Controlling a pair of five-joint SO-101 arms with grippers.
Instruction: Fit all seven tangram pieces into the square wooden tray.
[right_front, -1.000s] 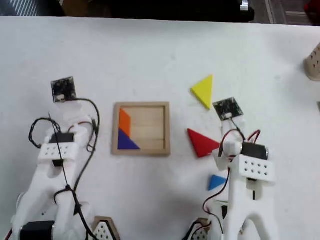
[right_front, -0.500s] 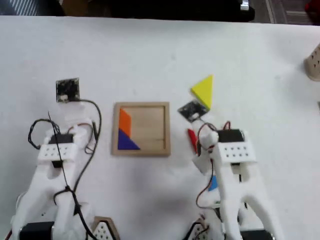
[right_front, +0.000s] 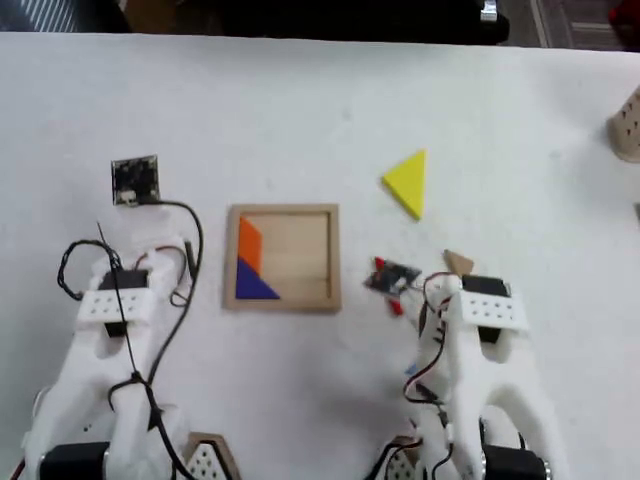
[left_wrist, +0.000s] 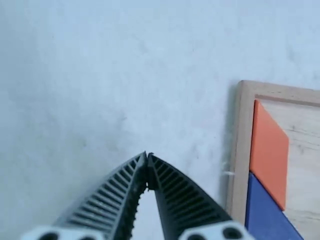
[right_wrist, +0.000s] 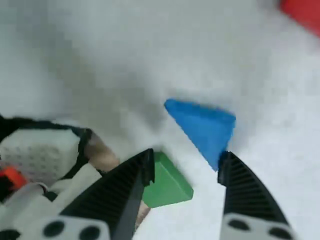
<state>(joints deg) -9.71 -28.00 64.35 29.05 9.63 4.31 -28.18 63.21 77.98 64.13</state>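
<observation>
The square wooden tray (right_front: 283, 215) lies mid-table with an orange piece (right_front: 249, 243) and a dark blue triangle (right_front: 252, 283) along its left side. A yellow triangle (right_front: 408, 181) rests on the table beyond it to the right. The right arm (right_front: 482, 318) is folded back over a red triangle (right_front: 382, 268), hiding most of it. My right gripper (right_wrist: 186, 155) is open, low over a light blue triangle (right_wrist: 205, 125) and a green piece (right_wrist: 167, 186); a red piece (right_wrist: 302, 12) lies farther off. My left gripper (left_wrist: 147, 172) is shut and empty, just left of the tray's rim (left_wrist: 240, 150).
A perforated wooden object (right_front: 628, 125) stands at the right edge. A small tan shape (right_front: 458, 262) sits by the right arm. The arms' bases and loose cables (right_front: 150, 300) fill the near side. White table stretches beyond the tray.
The right arm swung left, then folded back toward its base; its wrist now covers most of the red triangle and the light blue piece. The left arm barely moved.
</observation>
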